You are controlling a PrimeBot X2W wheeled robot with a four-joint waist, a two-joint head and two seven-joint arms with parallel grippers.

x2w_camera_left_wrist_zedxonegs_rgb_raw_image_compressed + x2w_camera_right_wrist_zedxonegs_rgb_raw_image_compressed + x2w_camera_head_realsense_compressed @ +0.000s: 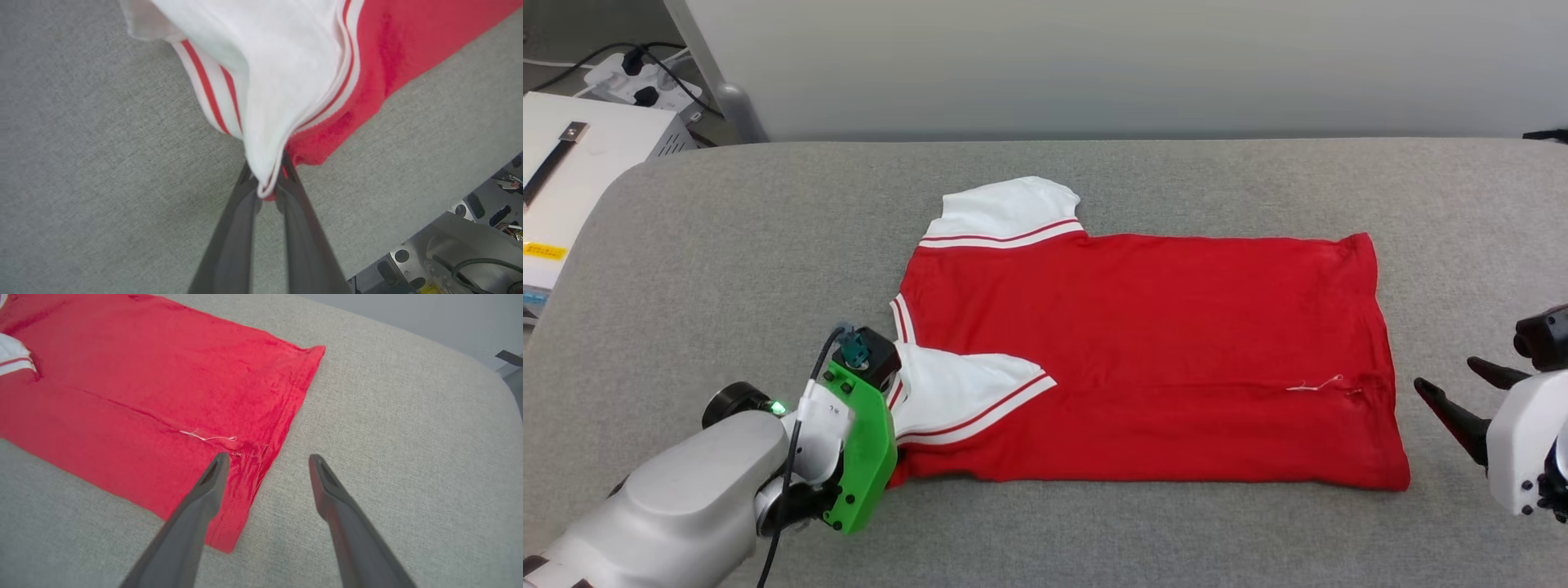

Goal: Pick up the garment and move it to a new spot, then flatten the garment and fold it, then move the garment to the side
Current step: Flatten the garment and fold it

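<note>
1. The garment (1160, 351) shows a plain red body against the light grey, finely woven padded surface (727, 269) that carries it.
2. Both short sleeves (1005, 208) are white, each finished with white trim crossed by a thin red stripe. The collar (900, 318), toward the surface's left edge, is striped red and white.
3. A loose white thread (208, 437) stands out on the red cloth near the right edge.
4. The left gripper (267, 183) has dark grey fingers, a bright green bracket (866, 457) and a silver-white forearm (686, 498).
5. The right gripper (267, 461) pairs dark grey fingers with a white housing (1523, 441).
6. Beyond the left edge, a white box (580, 163) carries a yellow label (543, 251).
</note>
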